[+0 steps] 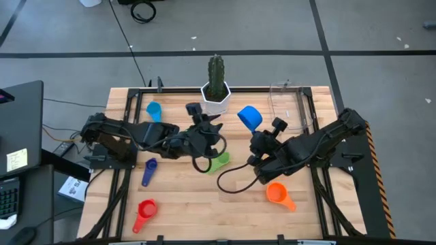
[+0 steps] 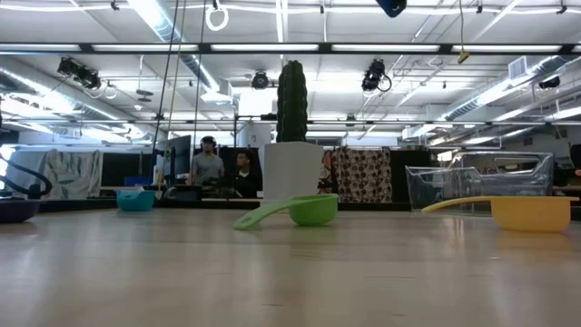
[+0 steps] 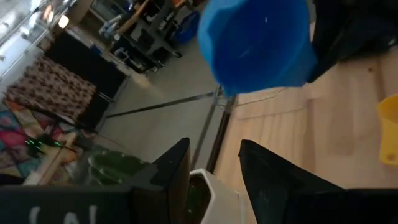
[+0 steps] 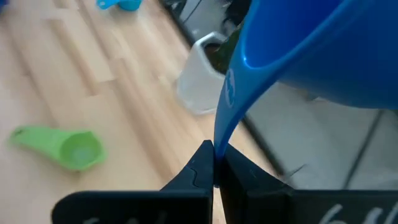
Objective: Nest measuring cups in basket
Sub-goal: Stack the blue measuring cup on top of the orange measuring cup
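My right gripper is shut on the blue measuring cup, which is up in the air between the cactus pot and the clear basket. My left gripper hangs open over the middle of the table, just near of the pot; its fingers touch nothing. The green cup lies on the wood under the left arm. Light blue, purple, red and orange cups lie scattered on the table. A yellow cup shows only in the low and left wrist views. My right gripper pinches the blue cup's flat handle near its free end, between the two fingertips. The cup is lifted clear of the table, its bowl beyond and above the fingers.
The white faceted pot with the green cactus stands at the far middle of the table, close to both grippers. Black cables loop across the wood near the green cup. Bare wood lies along the near edge between the red and orange cups.
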